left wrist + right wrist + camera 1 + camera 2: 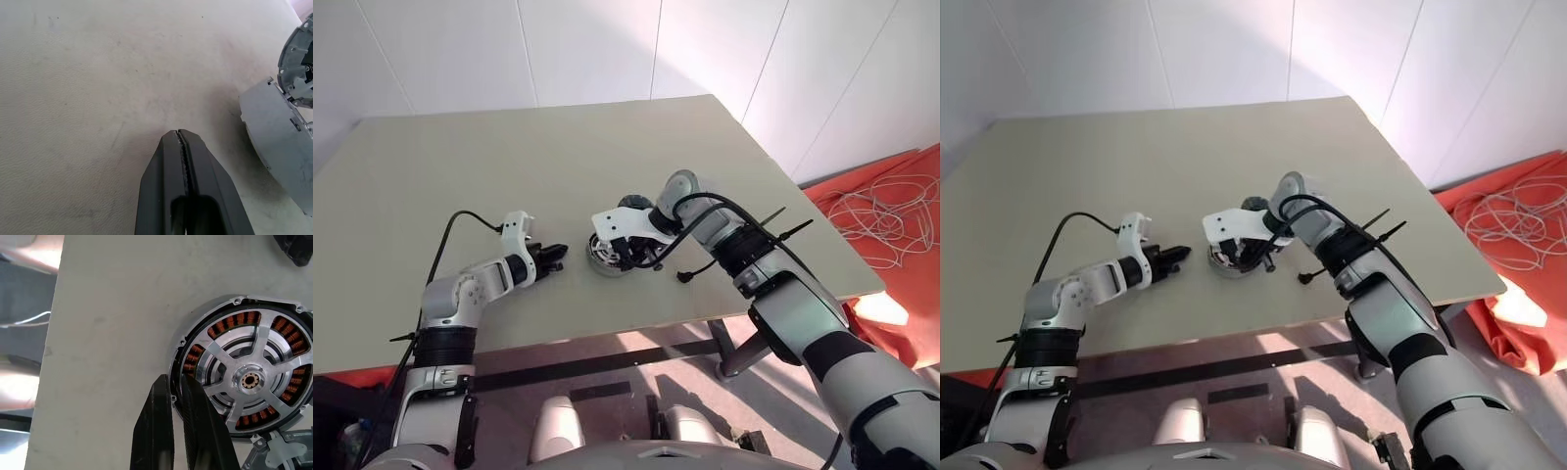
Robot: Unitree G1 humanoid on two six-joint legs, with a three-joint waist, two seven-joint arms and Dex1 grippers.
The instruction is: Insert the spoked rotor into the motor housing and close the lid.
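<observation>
- The worktop [558,166] is a pale greenish board; everything of the task sits toward its near edge, about midway between the near corners.
- An orange sheet [901,294] with loops of pale cable [891,211] lies on the floor beyond the worktop's right edge.
- The motor housing [244,367] stands flat on the worktop close to the near edge, its silvery rim around a ring of reddish-copper windings.
- The spoked rotor [249,379] lies inside the housing, pale spokes running out from a small toothed hub, the windings showing between the spokes.
- The lid [279,453] shows as a grey ribbed piece just beside the housing in the right wrist view; whether it touches the housing I cannot tell.
- The right tool [177,391] points steeply down over the housing, its two black fingers [156,431] drawn almost together with a thin gap, the tips at the housing's rim [177,377]. The housing's rim shows between them, and contact with the rim cannot be judged.
- The left tool [182,139] hangs low over bare worktop just to the left of the housing, its fingers [161,186] pressed fully together and gripping nothing, pointing toward the right arm's grey casing [279,142].
</observation>
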